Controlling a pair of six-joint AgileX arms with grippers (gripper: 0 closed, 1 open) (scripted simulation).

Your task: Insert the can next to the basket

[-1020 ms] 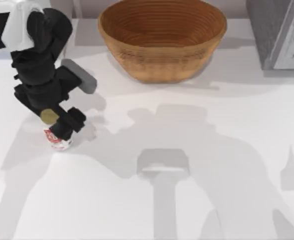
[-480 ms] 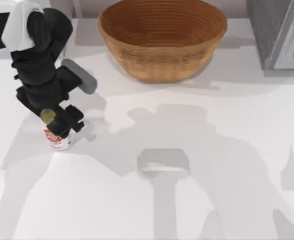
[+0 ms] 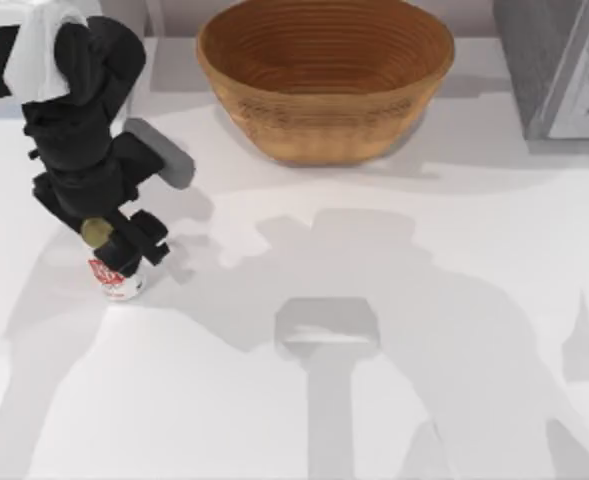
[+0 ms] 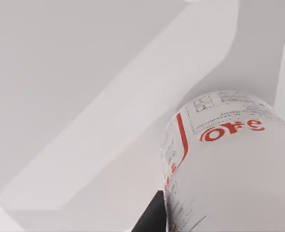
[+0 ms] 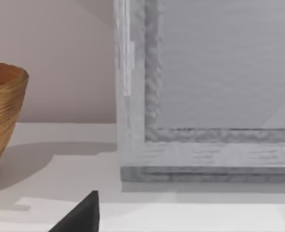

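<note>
Well to the left of the basket (image 3: 324, 75) and nearer the table's front, the can (image 3: 117, 280) stands upright on the white table (image 3: 394, 400), long axis vertical. The left gripper (image 3: 126, 258) sits directly on top of it; whether its fingers have closed on the can cannot be told. The left arm is plainly the nearer one. Judged from this, the coming move runs rightward and toward the back. Red lettering on the can's label (image 4: 229, 129) is not legible. The right gripper (image 5: 79, 215) stays parked near a grey framed panel (image 5: 205, 96).
</note>
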